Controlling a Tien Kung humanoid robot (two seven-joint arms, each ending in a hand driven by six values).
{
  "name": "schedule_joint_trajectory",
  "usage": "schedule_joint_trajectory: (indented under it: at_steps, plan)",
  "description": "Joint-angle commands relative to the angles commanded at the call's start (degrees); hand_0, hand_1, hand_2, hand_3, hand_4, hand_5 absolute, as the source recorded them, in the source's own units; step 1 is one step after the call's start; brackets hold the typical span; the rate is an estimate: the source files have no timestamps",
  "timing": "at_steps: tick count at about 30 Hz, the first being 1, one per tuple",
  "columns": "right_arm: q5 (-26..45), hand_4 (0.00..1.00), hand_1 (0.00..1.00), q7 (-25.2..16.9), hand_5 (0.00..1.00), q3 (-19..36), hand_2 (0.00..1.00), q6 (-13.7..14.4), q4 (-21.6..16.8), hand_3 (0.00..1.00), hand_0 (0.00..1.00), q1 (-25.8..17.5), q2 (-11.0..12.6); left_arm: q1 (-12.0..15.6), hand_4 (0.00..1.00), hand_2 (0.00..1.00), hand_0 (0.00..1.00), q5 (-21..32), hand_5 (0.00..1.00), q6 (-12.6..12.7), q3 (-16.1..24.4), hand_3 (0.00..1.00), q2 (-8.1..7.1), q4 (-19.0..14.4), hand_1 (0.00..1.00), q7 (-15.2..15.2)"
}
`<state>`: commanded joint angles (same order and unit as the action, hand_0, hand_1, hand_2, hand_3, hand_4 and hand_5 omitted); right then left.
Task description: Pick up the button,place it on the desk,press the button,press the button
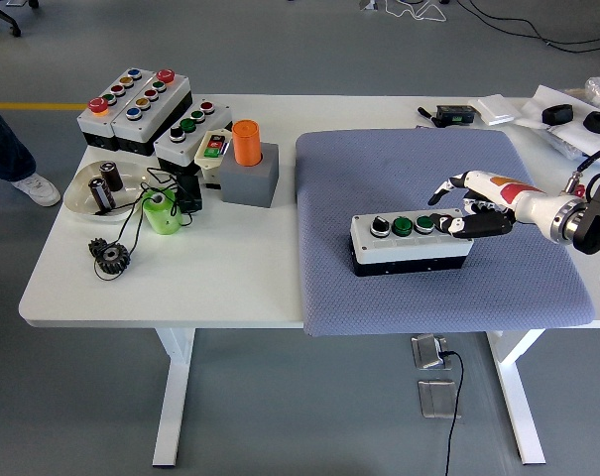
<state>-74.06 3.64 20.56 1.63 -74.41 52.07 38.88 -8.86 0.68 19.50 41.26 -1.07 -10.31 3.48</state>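
resting flat on the grey-blue mat (pixel 399 159) over the right half of the worktop (pixel 230 268), the button box (pixel 410 243) lay with its row of buttons facing up, so you could press straight down without it sliding. your right hand (pixel 475 206) reached in from the right edge, hovering just over the box's right end, fingers (pixel 460 224) loosely extended toward the rightmost button, gripping nothing. whether a fingertip touched the button could not be told.

right arm: enters from right edge, mid-frame, forearm reaching leftward | right robot hand (pixel 470 206): white-and-black, fingers (pixel 456 224) loosely extended left, grasping nothing | left arm: out of frame
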Motion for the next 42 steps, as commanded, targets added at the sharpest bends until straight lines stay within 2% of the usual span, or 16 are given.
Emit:
schedule_joint_trajectory:
  at_steps: [24,42]
  plan:
    - [0.0,0.64,0.002,0.4,0.622,-2.5,0.038,-0.1,1.4,0.706,0.08,0.3,-1.9,-0.3,0.321,0.722,0.655,0.0,0.959,0.1,0.0,0.511,-0.09,0.0,0.701,-0.1]
    - [0.0,0.636,0.002,0.8,0.616,-3.5,0.037,-0.5,2.3,0.706,0.082,-0.3,-2.1,0.1,0.323,0.724,0.658,-0.9,0.961,0.2,0.4,0.512,0.04,0.0,0.703,-0.3]
